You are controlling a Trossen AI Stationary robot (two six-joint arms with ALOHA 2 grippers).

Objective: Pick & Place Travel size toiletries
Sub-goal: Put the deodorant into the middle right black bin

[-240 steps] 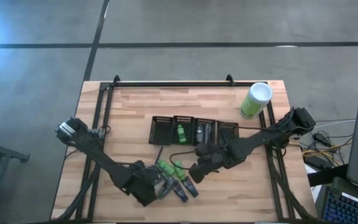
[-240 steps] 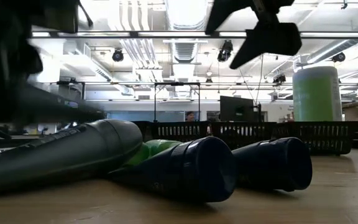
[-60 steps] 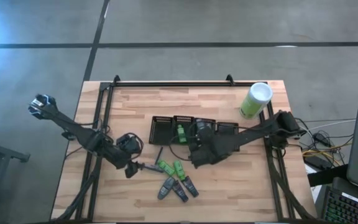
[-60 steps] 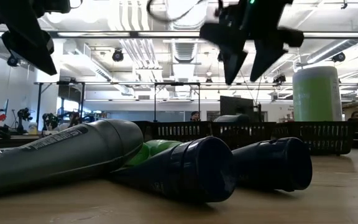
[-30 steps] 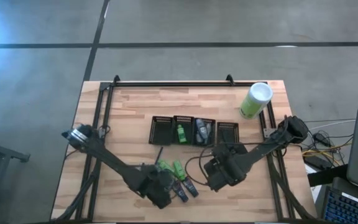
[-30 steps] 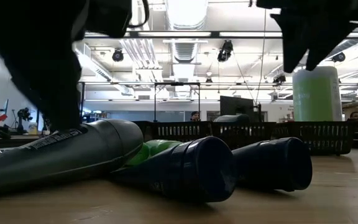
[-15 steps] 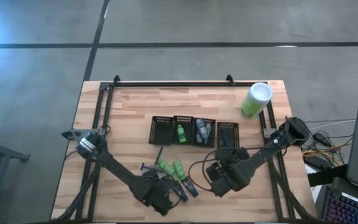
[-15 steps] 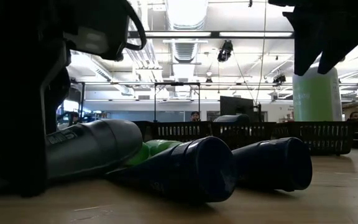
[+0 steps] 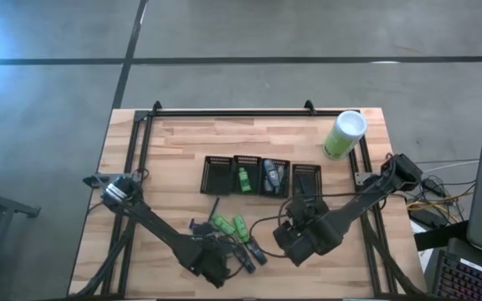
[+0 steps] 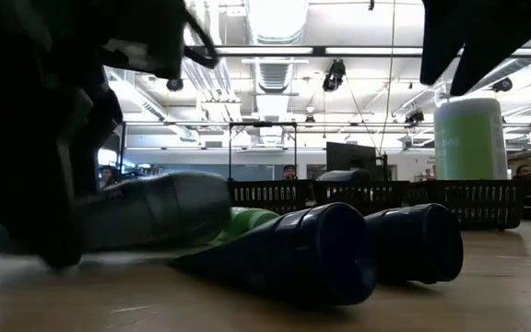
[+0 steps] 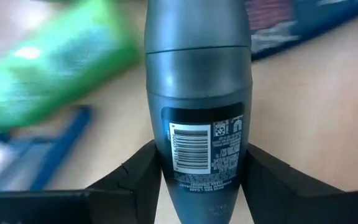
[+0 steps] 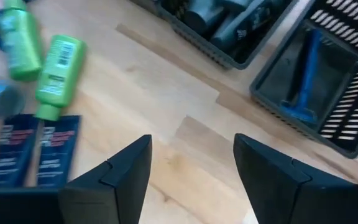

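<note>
My left gripper (image 9: 214,261) sits low near the table's near edge, shut on a grey tube (image 11: 197,93) whose round cap end points away from it. Around the tube lie two green tubes (image 9: 231,226), two navy tubes (image 9: 251,255) and a blue razor (image 11: 55,146), all flat on the wood. My right gripper (image 12: 191,162) hovers open above bare wood, right of the navy tubes (image 12: 33,158) and on the near side of the baskets. In the low view the grey tube (image 10: 155,210) shows beside the left gripper's dark bulk (image 10: 35,184). My left gripper pinches the grey tube between its two fingers (image 11: 138,180), on the barcode-labelled body (image 11: 194,146) toward the tail end. The fingers close across the tube. The tube is about level and low over the table; whether it is clear of the wood I cannot tell.
A row of several black mesh baskets (image 9: 306,171) stands mid-table; one holds grey tubes (image 12: 225,22), another a blue razor (image 12: 309,74), another a green tube (image 9: 243,177). A tall light-green canister (image 9: 344,134) stands at the far right. Bare wood lies under the right gripper.
The left gripper has come down toward the near edge over the grey tube's tail end. The tube has shifted and turned a little, and the navy tube beside it has been nudged toward the near edge. The right gripper has drifted toward the right.
</note>
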